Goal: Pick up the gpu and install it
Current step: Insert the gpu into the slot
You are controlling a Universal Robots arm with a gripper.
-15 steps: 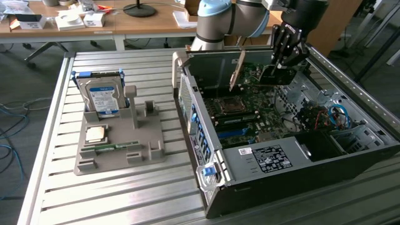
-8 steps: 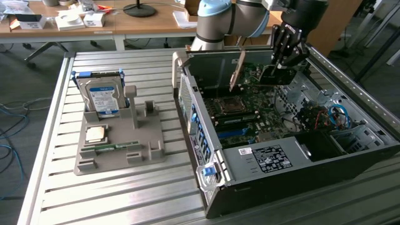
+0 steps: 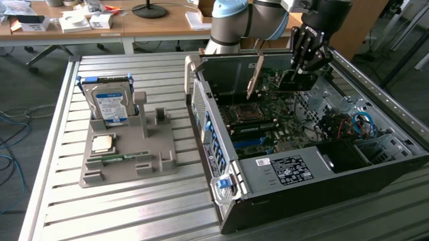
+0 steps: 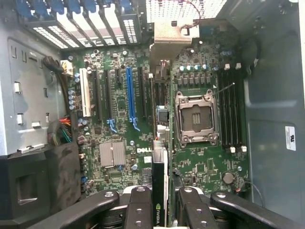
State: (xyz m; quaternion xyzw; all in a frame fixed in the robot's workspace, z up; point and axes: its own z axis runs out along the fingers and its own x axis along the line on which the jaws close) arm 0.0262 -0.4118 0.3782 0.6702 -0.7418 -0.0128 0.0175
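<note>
The gpu (image 3: 276, 82) stands on edge inside the open computer case (image 3: 282, 170), over the far part of the motherboard, with its pale bracket (image 3: 253, 75) toward the case's slotted rear wall. My gripper (image 3: 303, 70) is shut on the card's other end from above. In the wrist view the gpu (image 4: 160, 157) runs edge-on away from my gripper (image 4: 161, 210), clamped between the two black fingers (image 4: 140, 205). It lies between the blue expansion slot (image 4: 129, 95) and the open CPU socket (image 4: 196, 117). Whether its lower edge touches a slot I cannot tell.
To the exterior view's left of the case a grey holder (image 3: 157, 160) carries a blue-labelled hard drive (image 3: 110, 103), a CPU chip (image 3: 102, 144) and a green RAM stick (image 3: 120, 158). Cables and a drive cage (image 3: 348, 128) fill the case's near right part.
</note>
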